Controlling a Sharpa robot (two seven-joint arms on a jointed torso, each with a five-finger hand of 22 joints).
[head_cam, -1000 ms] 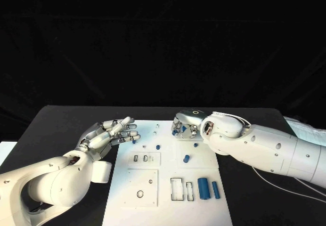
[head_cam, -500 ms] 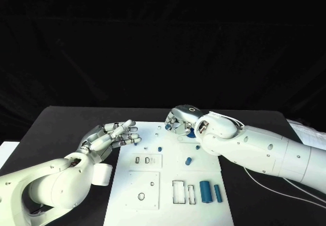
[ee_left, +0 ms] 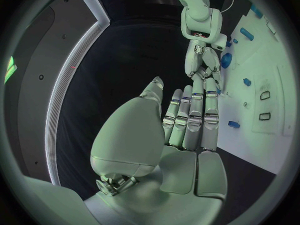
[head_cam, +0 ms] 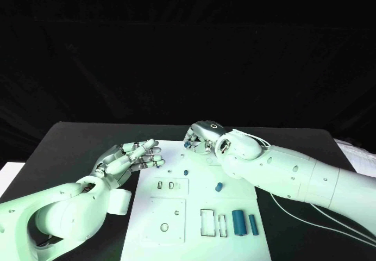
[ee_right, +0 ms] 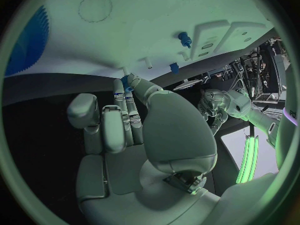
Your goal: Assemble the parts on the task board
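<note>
Head view: unlabelled task board (head_cam: 188, 209), blue parts (head_cam: 239, 224).

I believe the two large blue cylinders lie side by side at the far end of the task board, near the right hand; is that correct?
Not quite: the two large blue cylinders do lie side by side on the task board, but at its near end, well away from the right hand, which is over the far end. The head view shows this.

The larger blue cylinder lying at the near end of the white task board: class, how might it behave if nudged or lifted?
The larger blue cylinder lies on its side on the flat white task board, so a sideways nudge would probably roll it. It looks rigid and smooth, so possibly slippery to pinch.
</note>
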